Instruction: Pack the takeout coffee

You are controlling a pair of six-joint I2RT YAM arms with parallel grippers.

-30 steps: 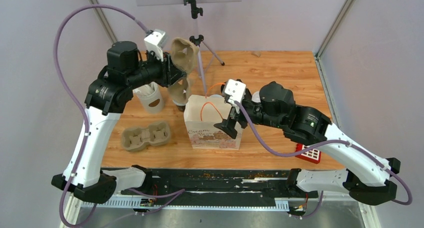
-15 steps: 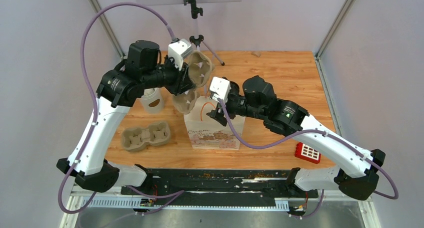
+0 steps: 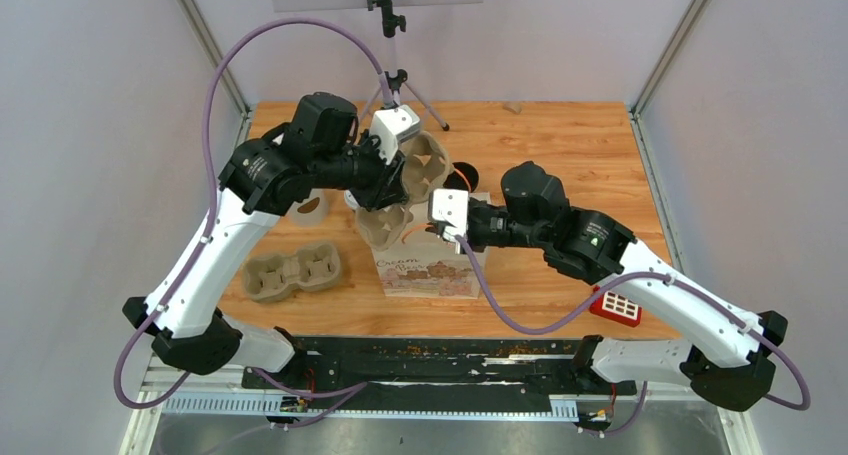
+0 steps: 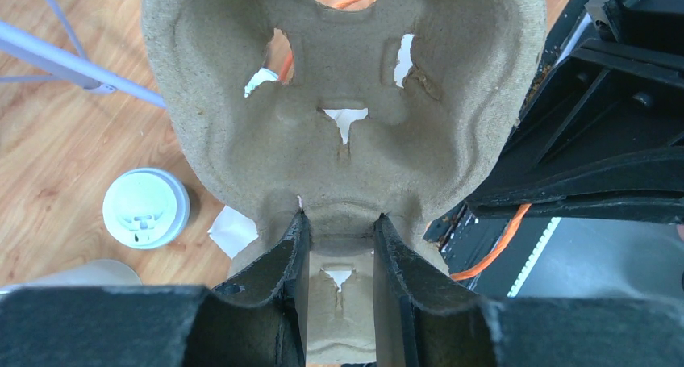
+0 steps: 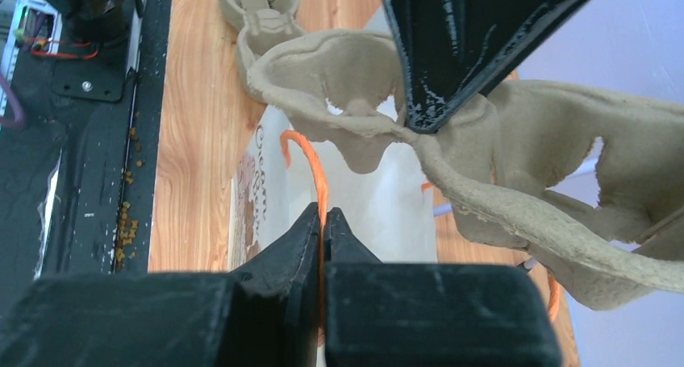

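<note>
Your left pincer (image 4: 339, 222) pinches the brown pulp carrier (image 4: 242, 101) by its narrow middle and holds it tilted above the paper bag (image 3: 430, 273). The carrier blocks most of the bag's mouth. A lidded coffee cup (image 4: 145, 208) stands on the counter (image 3: 560, 145), off to the side and well apart from that pincer. Your right pincer (image 5: 324, 214) is pressed together on the bag's orange handle (image 5: 313, 165). A second carrier (image 3: 292, 272) lies left of the bag.

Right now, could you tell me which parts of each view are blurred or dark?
Top external: evenly lit and sharp, with soft shadows on the table. Left wrist: the pulp carrier is crisp, the left gripper body blurred at the bottom edge. Right wrist: the orange handle is fairly sharp, the right gripper body a dark blur.
</note>
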